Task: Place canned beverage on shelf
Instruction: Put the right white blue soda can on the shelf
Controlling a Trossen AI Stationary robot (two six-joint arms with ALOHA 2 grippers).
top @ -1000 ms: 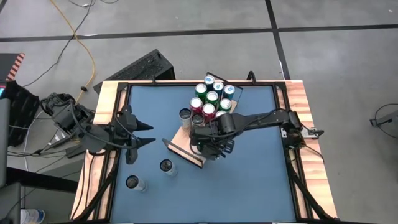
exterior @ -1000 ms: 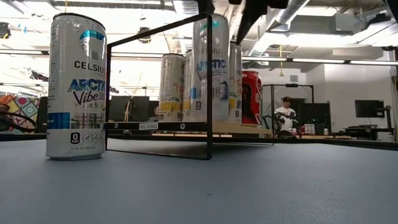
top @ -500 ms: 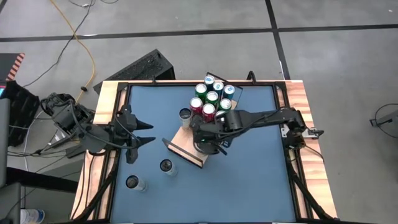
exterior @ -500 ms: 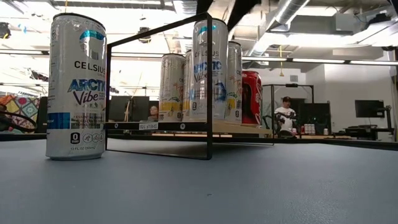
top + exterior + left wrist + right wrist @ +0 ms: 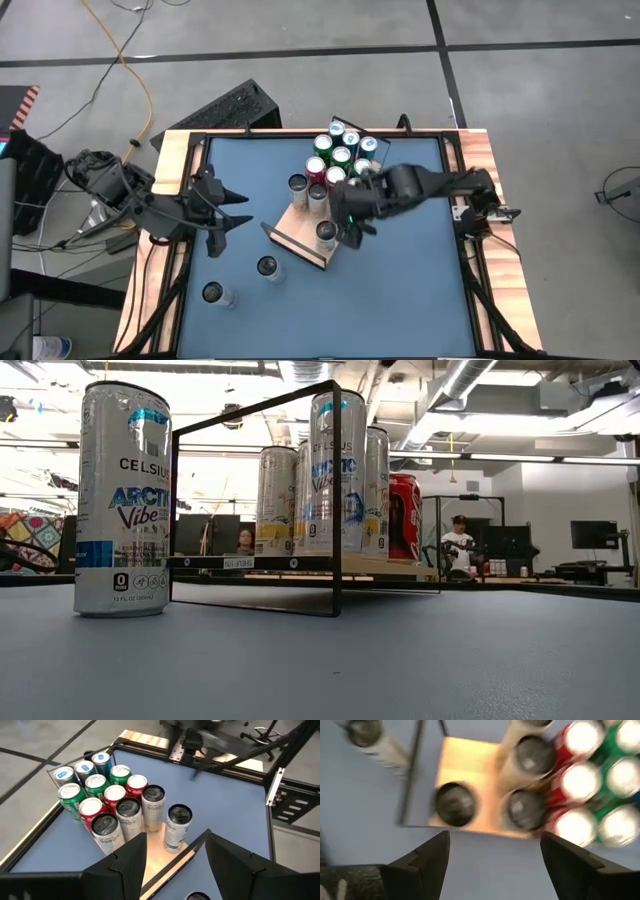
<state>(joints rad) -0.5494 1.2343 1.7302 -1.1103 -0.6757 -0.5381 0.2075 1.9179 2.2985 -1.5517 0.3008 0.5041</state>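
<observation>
The shelf (image 5: 290, 236), a light-wood board with a black wire rail (image 5: 335, 500), lies at the middle of the blue table. Several cans stand on it, green, red and silver. Nearest its near end stands a silver can (image 5: 326, 233) (image 5: 177, 826) (image 5: 455, 803), upright on its base. My right gripper (image 5: 352, 224) (image 5: 495, 865) hangs open above and just right of that can, touching nothing. My left gripper (image 5: 243, 210) (image 5: 175, 837) waits open above the table's left part, pointing toward the shelf, with nothing held.
Two more silver cans (image 5: 267, 267) (image 5: 213, 293) stand upright on the table near its near left corner; one (image 5: 122, 500) shows large in the low view. The table's wooden rim (image 5: 170, 160) runs around the blue top. A person sits far off in the room behind.
My right gripper has risen off the silver can at the shelf's near end and drawn back toward the table's far right, rolling about its own axis as it went. The can stays upright on the shelf.
</observation>
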